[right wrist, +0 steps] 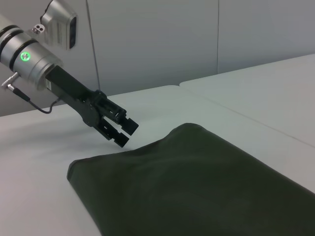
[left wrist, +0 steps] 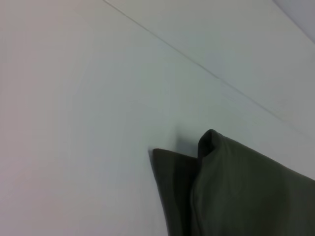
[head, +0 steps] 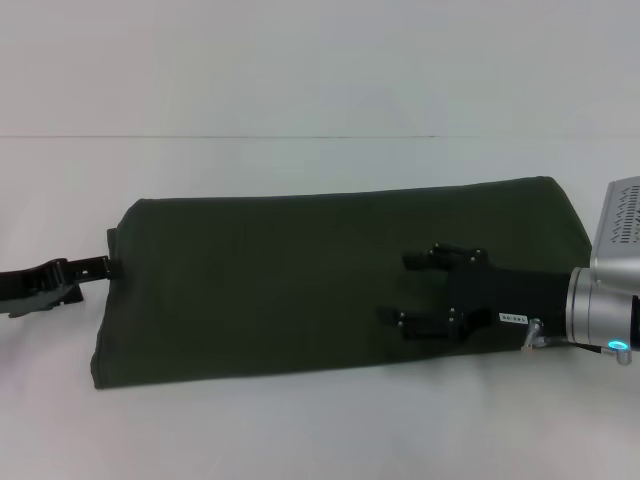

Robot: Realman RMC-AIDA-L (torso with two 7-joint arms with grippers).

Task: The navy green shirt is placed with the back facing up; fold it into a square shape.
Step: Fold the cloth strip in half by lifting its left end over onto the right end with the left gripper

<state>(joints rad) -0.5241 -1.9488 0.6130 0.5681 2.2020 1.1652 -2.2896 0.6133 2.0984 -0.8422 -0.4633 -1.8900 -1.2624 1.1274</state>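
Lying lengthwise across the white table (head: pixel 300 430), the navy green shirt (head: pixel 300 280), a plain dark olive cloth of soft matte fabric already folded into a long band, ran from the robot's left to its right in the head view. The black left gripper (head: pixel 100 267) sat at the band's left short edge, level with the table, its tips just touching that edge; it was open and did not pinch the cloth. The black right gripper (head: pixel 408 290) hovered over the band's right part, fingers spread apart and pointing left along the long axis, holding nothing.

From the left wrist view, only a raised, doubled corner of the shirt (left wrist: pixel 231 187) showed against the bare table (left wrist: pixel 74 123); no fingers appeared.

From the right wrist view, the left gripper (right wrist: pixel 125 132) reached down at a slant toward the shirt's far short edge (right wrist: pixel 187 182), its jaws wide open and seemingly just short of the fabric.
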